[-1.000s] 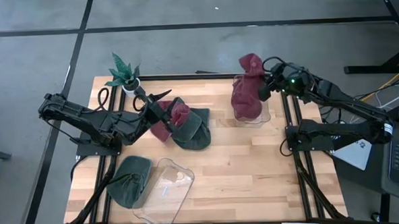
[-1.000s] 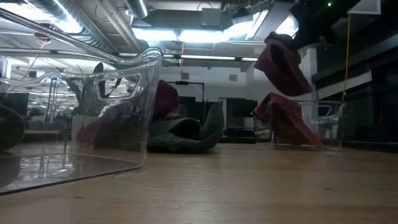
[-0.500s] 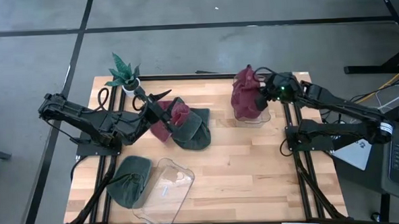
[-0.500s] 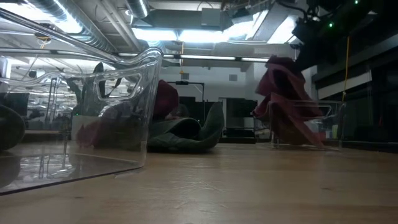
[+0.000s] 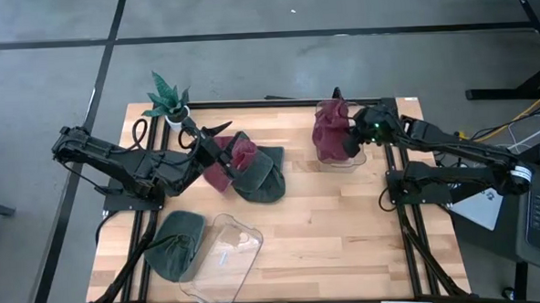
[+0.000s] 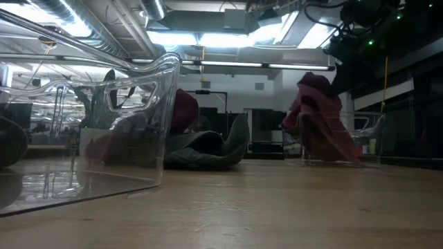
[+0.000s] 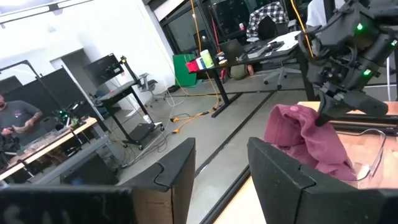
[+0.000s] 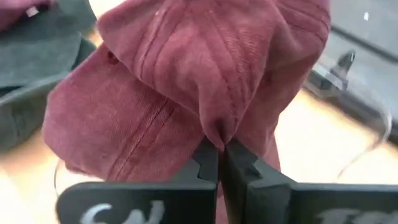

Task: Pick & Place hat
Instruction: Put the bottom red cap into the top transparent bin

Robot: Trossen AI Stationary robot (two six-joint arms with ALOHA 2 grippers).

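Wooden table (image 5: 318, 213): hats, two clear bins.
We see right gripper (image 8: 221, 152) clamped on maroon cap (image 8: 205, 74) over far bin (image 5: 357, 157); left gripper (image 7: 221, 168) apart, resting by hat pile (image 5: 253, 170).

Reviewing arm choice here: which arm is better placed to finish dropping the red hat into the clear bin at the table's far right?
The right. Its gripper is pinched on the red hat over the clear bin; the left gripper sits by the central hat pile.

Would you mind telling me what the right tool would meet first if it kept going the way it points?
Probably the red hat the right tool already pinches, then the clear bin beneath.
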